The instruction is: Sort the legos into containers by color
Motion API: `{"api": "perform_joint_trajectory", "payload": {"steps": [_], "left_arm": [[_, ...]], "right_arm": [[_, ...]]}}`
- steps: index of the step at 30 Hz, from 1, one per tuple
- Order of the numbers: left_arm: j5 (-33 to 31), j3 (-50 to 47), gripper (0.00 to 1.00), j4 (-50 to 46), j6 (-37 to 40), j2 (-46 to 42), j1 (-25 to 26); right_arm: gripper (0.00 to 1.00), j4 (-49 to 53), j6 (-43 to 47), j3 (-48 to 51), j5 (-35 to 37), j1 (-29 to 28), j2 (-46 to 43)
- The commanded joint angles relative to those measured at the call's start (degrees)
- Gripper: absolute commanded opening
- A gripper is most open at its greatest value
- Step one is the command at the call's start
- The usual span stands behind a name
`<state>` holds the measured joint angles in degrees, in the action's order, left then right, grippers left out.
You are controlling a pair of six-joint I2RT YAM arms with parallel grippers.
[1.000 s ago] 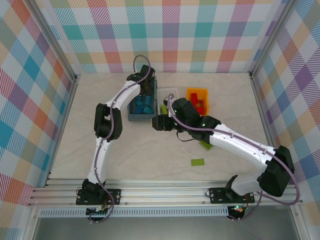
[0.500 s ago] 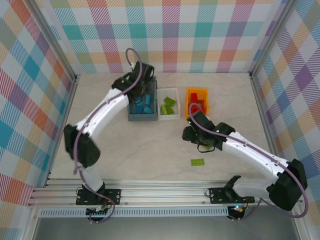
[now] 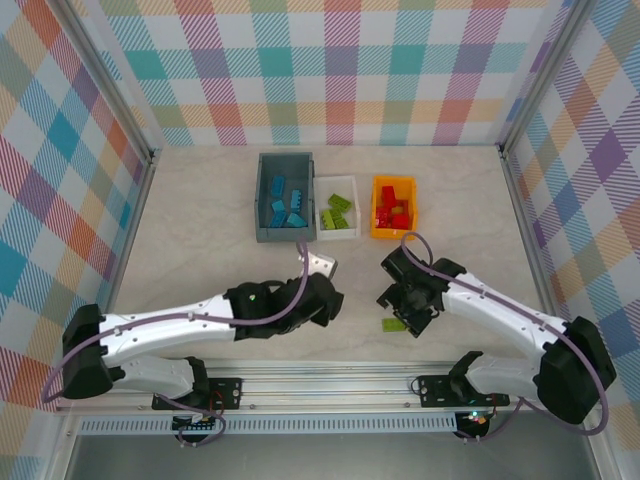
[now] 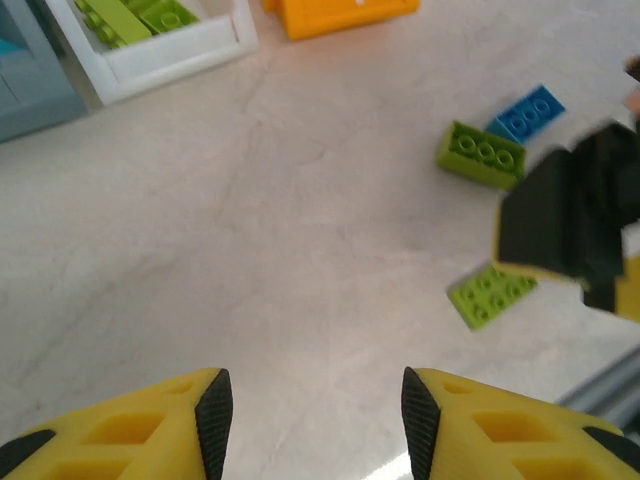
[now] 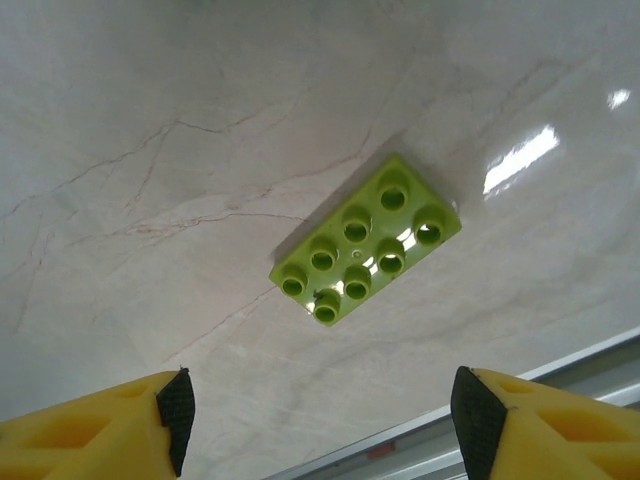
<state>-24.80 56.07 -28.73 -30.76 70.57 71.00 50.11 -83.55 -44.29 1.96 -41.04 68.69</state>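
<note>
Three loose pieces lie on the tabletop (image 3: 200,250) close to its near edge, right of the middle: a flat lime-green plate (image 5: 365,240), a taller lime-green brick (image 4: 481,154), and a blue brick (image 4: 527,112) just behind that one, perhaps touching it. Along the far edge stand the dark grey-blue bin (image 3: 262,232) with blue bricks, the white bin (image 3: 337,234) with green ones and the orange-yellow bin (image 3: 374,208) with red ones.

My right gripper (image 5: 320,420) hangs over the plate, fingers spread wide and holding nothing. My left gripper (image 4: 315,410) is high over bare tabletop just beside it, also released and empty.

I judge the plate to be the next pick, and it is the awkward one. It is thin and lies flat, so my fingers may close above it or scrape the surface. It also sits at an angle to my jaws, and a squeeze on its corners could spin it or pop it out. The rail (image 3: 320,372) runs along the near edge, so a nudge could send the plate that way. My two grippers are near each other, and reaching with both could make them collide. If I go for the blue brick, I might drag the green brick along with it.
</note>
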Motion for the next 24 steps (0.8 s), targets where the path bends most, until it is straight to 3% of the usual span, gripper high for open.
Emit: {"api": "perform_joint_trajectory", "payload": {"steps": [1, 7, 15, 20, 24], "left_arm": [[-5.0, -1.6, 0.49, 1.6, -4.2, -4.3, 3.1], [-7.1, -0.2, 0.48, -0.5, -4.8, -5.1, 6.6], [-7.7, 1.3, 0.48, -0.6, -3.8, -5.0, 7.3], [-7.5, 1.7, 0.48, -0.5, -3.7, -5.1, 7.8], [-6.6, 1.8, 0.48, 0.1, -3.3, -5.2, 8.4]], "right_arm": [[0.70, -0.5, -13.9, -1.0, -4.0, 0.8, 3.3], [0.67, -6.7, -19.9, 3.9, -8.1, 3.9, 5.8], [0.66, -16.2, -23.4, 9.4, -11.1, 7.6, 7.7], [0.64, -15.7, -23.6, 9.7, -9.5, 8.9, 8.2], [0.57, -17.1, -24.8, 12.2, -9.6, 9.3, 8.5]]}}
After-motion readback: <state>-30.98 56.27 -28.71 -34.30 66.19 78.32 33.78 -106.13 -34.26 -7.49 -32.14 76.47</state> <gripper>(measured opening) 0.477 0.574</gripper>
